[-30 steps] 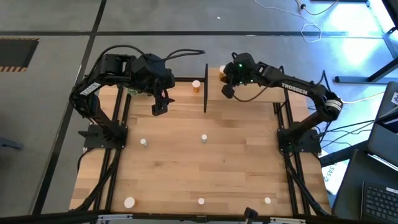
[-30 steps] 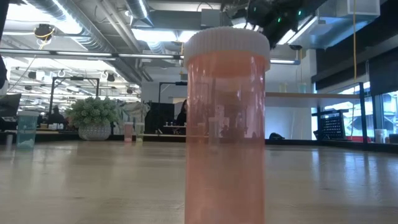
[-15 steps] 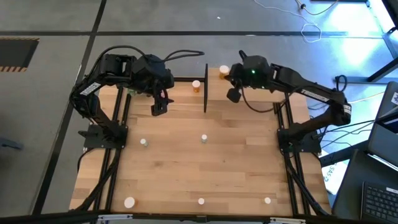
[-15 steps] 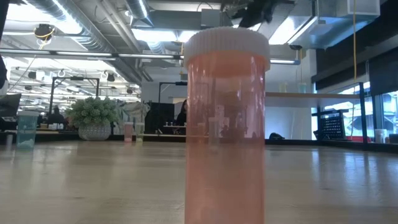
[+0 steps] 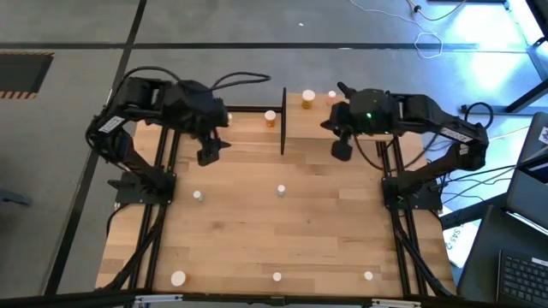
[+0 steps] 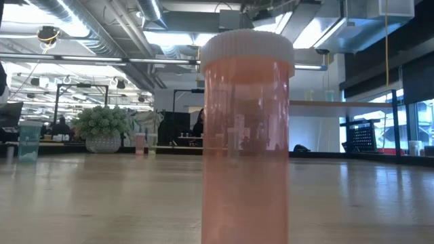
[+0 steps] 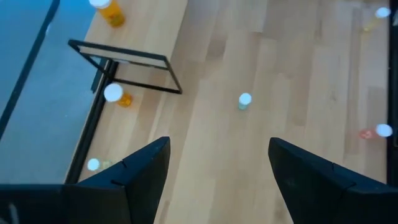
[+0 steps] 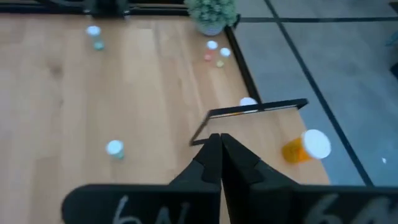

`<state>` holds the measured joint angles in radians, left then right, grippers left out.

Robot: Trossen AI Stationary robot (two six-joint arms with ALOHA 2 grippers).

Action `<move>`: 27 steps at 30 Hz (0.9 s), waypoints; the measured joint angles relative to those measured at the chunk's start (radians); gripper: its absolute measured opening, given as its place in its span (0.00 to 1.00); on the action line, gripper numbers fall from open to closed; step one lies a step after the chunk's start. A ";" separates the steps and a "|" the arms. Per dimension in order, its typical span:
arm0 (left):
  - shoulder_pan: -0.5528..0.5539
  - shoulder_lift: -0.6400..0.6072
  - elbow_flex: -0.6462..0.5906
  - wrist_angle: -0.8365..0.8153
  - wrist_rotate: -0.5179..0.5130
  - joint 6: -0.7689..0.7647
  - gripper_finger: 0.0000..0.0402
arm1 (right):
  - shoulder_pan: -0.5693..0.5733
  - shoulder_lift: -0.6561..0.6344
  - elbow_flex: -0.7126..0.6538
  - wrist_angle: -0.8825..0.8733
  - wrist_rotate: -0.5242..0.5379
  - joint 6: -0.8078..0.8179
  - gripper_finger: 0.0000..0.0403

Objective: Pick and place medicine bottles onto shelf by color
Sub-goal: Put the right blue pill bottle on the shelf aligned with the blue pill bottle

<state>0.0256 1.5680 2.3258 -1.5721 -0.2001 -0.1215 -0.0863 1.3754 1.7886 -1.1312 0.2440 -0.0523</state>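
Observation:
My left gripper (image 5: 208,154) hangs open over the table's far left part, touching nothing; its fingers (image 7: 149,168) frame bare wood. My right gripper (image 5: 342,150) is shut and empty, right of the shelf's black frame (image 5: 282,120). Orange bottles stand on their bases beside the frame: one on its left (image 5: 271,118), one on its right (image 5: 308,100) at the far edge (image 8: 308,146). A small green bottle (image 7: 244,100) stands at mid-table (image 5: 280,190). A pink-orange bottle (image 6: 247,135) fills the low view.
Small pale-capped bottles stand scattered: one left of centre (image 5: 198,195), three along the near edge (image 5: 178,278) (image 5: 276,276) (image 5: 368,275). A green plant ball (image 8: 211,12) with small bottles (image 8: 211,50) beside it sits at the far left corner. Bare wood lies between.
My right gripper has drawn away from the orange bottle at the far edge, moving toward the table's right and near edges and leaving the low view's top. The bottle now stands uncovered. My left gripper has shifted a little toward the left and near edges.

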 joint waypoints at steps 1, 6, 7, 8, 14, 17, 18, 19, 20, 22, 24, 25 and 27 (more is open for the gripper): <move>-0.010 -0.004 0.000 0.001 -0.001 -0.005 0.67 | 0.018 0.000 0.015 -0.025 0.000 0.002 0.00; -0.055 -0.027 -0.038 0.001 -0.002 -0.037 0.67 | 0.113 0.000 0.086 -0.200 -0.001 0.139 0.00; -0.061 -0.035 -0.052 0.001 -0.006 -0.048 0.67 | 0.137 0.000 0.098 -0.228 0.001 0.174 0.00; -0.068 -0.045 -0.071 0.001 -0.011 -0.061 0.67 | 0.159 0.000 0.108 -0.258 0.002 0.211 0.00; -0.122 -0.070 -0.170 0.001 -0.019 -0.112 0.67 | 0.285 0.002 0.120 -0.449 -0.055 0.541 0.00; -0.153 -0.080 -0.198 0.003 -0.023 -0.116 0.67 | 0.366 0.005 0.116 -0.428 -0.143 0.621 0.00; -0.162 -0.080 -0.206 0.003 -0.022 -0.119 0.67 | 0.394 0.009 0.116 -0.432 -0.168 0.657 0.00; -0.172 -0.078 -0.213 0.003 -0.023 -0.127 0.67 | 0.420 0.013 0.116 -0.441 -0.187 0.698 0.00; -0.185 -0.075 -0.219 0.004 -0.023 -0.134 0.67 | 0.447 0.015 0.115 -0.442 -0.196 0.743 0.00; -0.209 -0.076 -0.224 0.007 -0.026 -0.135 0.67 | 0.508 0.015 0.105 -0.435 -0.203 0.836 0.00; -0.234 -0.078 -0.228 0.022 -0.025 -0.135 0.67 | 0.567 0.018 0.103 -0.438 -0.210 0.930 0.00; -0.246 -0.078 -0.228 0.026 -0.024 -0.135 0.67 | 0.594 0.021 0.103 -0.439 -0.211 0.971 0.00; -0.268 -0.077 -0.229 0.030 -0.024 -0.147 0.67 | 0.645 0.027 0.103 -0.439 -0.182 1.032 0.00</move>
<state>-0.2426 1.4914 2.0964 -1.5425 -0.2237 -0.2683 0.5583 1.4026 1.8912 -1.5703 0.0615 0.9794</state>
